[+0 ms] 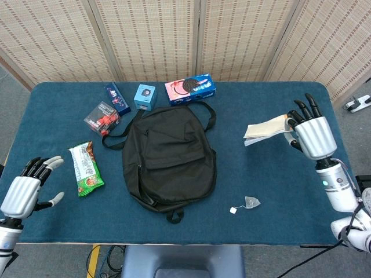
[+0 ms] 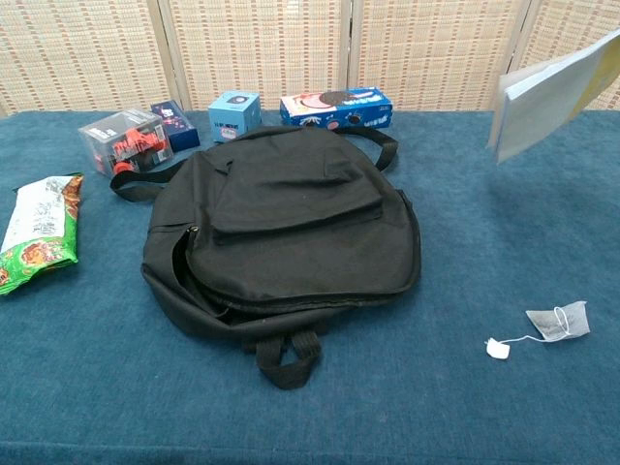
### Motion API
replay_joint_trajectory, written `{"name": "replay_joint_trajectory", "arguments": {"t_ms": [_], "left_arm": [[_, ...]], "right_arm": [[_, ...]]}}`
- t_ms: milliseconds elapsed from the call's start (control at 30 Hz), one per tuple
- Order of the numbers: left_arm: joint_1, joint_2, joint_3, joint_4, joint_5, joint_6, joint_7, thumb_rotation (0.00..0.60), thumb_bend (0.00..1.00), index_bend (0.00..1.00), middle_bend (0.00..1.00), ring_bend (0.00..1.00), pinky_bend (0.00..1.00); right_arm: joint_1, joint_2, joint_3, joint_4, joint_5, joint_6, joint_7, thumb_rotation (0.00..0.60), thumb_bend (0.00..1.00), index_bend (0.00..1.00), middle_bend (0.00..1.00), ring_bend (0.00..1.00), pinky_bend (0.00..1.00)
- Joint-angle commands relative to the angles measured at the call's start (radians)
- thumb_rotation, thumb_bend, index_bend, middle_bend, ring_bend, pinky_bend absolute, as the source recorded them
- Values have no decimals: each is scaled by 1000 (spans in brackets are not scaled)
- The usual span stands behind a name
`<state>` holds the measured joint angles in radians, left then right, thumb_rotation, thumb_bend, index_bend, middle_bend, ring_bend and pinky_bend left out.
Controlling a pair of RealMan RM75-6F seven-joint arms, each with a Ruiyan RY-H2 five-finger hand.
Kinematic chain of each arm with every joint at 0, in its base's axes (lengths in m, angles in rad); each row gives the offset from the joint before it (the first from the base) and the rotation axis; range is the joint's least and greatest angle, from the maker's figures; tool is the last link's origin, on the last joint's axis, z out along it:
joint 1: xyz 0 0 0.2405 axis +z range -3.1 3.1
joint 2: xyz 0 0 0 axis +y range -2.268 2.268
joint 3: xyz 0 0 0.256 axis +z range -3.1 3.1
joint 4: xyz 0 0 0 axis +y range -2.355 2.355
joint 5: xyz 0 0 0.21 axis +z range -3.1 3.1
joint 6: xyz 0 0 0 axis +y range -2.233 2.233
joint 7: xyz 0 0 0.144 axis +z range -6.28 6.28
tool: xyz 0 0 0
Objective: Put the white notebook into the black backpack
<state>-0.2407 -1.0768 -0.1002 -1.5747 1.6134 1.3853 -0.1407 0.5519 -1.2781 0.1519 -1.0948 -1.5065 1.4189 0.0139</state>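
Observation:
The black backpack (image 1: 168, 159) (image 2: 281, 228) lies flat and closed in the middle of the blue table. My right hand (image 1: 310, 132) holds the white notebook (image 1: 265, 128) by one edge, lifted off the table to the right of the backpack. In the chest view the notebook (image 2: 552, 97) hangs tilted at the upper right, and the hand itself is out of that frame. My left hand (image 1: 29, 190) hovers with fingers spread at the table's near left corner, holding nothing.
A green snack bag (image 1: 86, 168) lies left of the backpack. Behind it stand a clear box of red items (image 1: 102, 117), a dark blue packet (image 1: 116, 98), a light blue box (image 1: 145, 97) and a cookie box (image 1: 191, 88). A tea bag (image 1: 250, 202) lies at front right.

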Motion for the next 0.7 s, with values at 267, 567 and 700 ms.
{"name": "replay_joint_trajectory", "arguments": {"t_ms": [267, 567, 700], "left_arm": [[-221, 6, -34, -46, 134, -151, -121, 600, 241, 217, 153, 122, 70], [-395, -74, -48, -55, 149, -313, -109, 600, 241, 230, 153, 123, 70], [-456, -114, -64, -64, 92, -400, -70, 600, 242, 224, 153, 122, 70]], "right_arm": [[-73, 86, 28, -89, 36, 53, -28, 600, 548, 627, 426, 159, 41], [-99, 115, 41, -121, 46, 57, -44, 600, 548, 631, 428, 160, 41], [-104, 113, 44, -115, 49, 51, -41, 600, 548, 631, 428, 160, 41]]}}
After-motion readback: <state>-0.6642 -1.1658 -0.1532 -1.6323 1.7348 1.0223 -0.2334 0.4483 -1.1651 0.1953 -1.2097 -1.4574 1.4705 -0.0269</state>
